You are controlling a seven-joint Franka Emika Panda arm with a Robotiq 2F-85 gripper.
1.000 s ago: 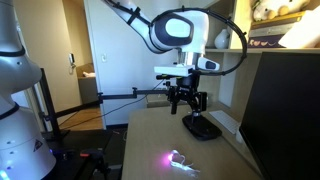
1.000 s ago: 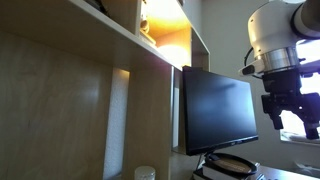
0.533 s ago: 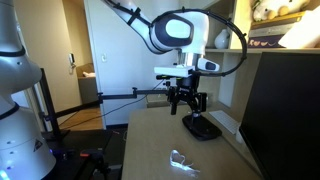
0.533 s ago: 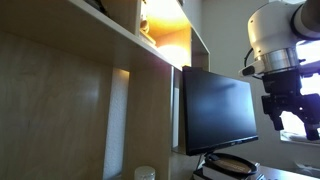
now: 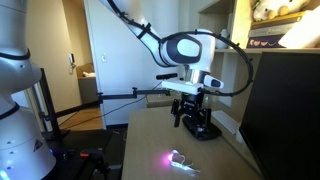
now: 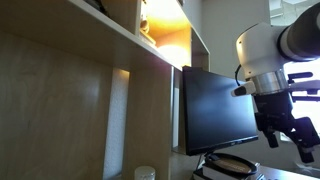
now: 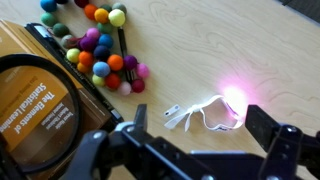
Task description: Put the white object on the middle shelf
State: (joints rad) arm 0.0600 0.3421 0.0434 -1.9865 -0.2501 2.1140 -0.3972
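Hovering over desk (image 5: 150,135), arm angled down, gripper (image 5: 192,122) spread wide, empty; white object (image 5: 176,157) lying apart.

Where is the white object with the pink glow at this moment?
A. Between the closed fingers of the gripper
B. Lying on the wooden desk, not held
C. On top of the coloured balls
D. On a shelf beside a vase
B: the white object lies on the wooden desk, while the gripper is open, apart from it and holds nothing.
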